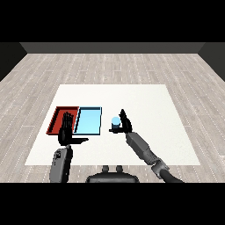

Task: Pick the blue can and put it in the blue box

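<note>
The blue can stands upright on the white table, just right of the light blue tray. My right hand is right beside the can, its fingers pointing up and thumb out to the left, not yet curled round it. My left hand hovers over the red tray's near edge with fingers straight and thumb out to the right, holding nothing.
The red tray lies against the left side of the light blue tray. The white table ends close behind the trays and near my forearms at the front.
</note>
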`<state>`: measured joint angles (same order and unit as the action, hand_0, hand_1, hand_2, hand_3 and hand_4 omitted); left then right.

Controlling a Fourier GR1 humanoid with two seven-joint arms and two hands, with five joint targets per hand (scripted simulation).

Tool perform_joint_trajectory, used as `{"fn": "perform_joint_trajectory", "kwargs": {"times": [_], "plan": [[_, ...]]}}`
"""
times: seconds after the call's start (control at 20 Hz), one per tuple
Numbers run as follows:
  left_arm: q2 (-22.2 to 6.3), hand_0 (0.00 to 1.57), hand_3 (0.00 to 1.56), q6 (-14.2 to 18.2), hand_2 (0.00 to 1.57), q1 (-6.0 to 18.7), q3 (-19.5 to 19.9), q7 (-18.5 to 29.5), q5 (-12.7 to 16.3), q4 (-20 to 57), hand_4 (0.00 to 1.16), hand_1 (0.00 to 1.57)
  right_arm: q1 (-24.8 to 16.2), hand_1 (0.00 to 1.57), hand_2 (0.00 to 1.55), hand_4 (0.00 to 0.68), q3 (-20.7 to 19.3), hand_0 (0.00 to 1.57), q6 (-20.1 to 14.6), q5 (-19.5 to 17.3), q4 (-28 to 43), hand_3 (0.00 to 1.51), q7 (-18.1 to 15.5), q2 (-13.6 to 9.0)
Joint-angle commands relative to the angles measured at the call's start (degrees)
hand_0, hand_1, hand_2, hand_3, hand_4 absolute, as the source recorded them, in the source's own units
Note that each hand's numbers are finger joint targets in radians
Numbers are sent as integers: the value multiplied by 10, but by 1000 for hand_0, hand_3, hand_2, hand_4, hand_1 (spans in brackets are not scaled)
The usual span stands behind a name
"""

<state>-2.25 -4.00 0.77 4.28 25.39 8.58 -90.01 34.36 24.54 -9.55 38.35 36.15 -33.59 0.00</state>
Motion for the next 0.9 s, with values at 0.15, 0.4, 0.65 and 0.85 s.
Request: {"fn": "perform_joint_trajectory", "kwargs": {"times": [0.15,0.4,0.65,0.85], "plan": [[-21,0,0,-9,0,17,18,-24,14,-8,0,0,28,0,0,0,-6,0,12,5,-18,0,24,0],[-8,0,0,-5,0,22,13,-12,14,6,0,0,47,0,0,0,74,0,2,98,-58,0,-28,0],[-9,0,0,-26,0,-33,9,0,25,-30,0,0,55,1056,1218,177,119,1056,-84,122,-43,1127,-24,0],[-5,0,0,-14,0,-20,7,-7,15,-18,0,0,82,1563,1481,659,123,1563,-93,109,-100,1445,1,0]]}}
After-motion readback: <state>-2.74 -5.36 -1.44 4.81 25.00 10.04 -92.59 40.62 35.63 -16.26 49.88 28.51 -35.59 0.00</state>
